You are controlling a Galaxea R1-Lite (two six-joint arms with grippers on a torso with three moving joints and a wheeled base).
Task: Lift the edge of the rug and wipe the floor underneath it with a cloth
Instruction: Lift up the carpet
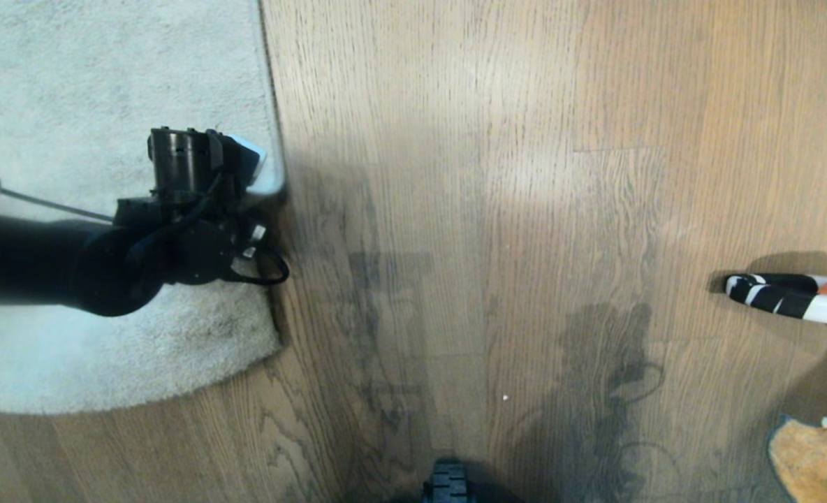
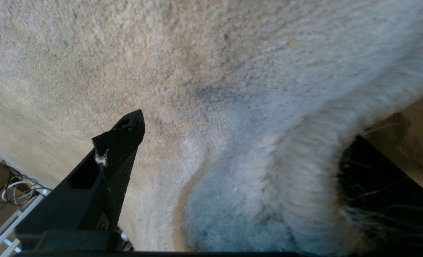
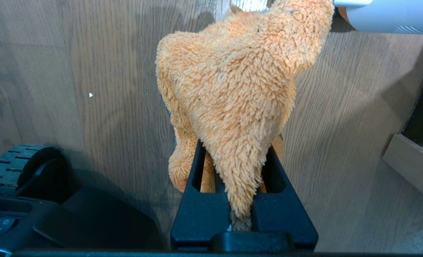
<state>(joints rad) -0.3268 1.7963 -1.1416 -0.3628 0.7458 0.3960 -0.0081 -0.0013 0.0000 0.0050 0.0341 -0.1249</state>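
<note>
Orange cloth [image 3: 233,92] hangs pinched in the closed right gripper [image 3: 243,200] over bare floor [image 1: 525,175]. Well to its left, the wide-open left gripper [image 2: 233,171] straddles the rug edge [image 1: 274,185], which runs straight away from the robot; nothing gripped yet.

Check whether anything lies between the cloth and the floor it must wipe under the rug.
Yes: the pale grey short-pile rug edge covers that floor; open left gripper straddles it. Right gripper holds the orange cloth.
</note>
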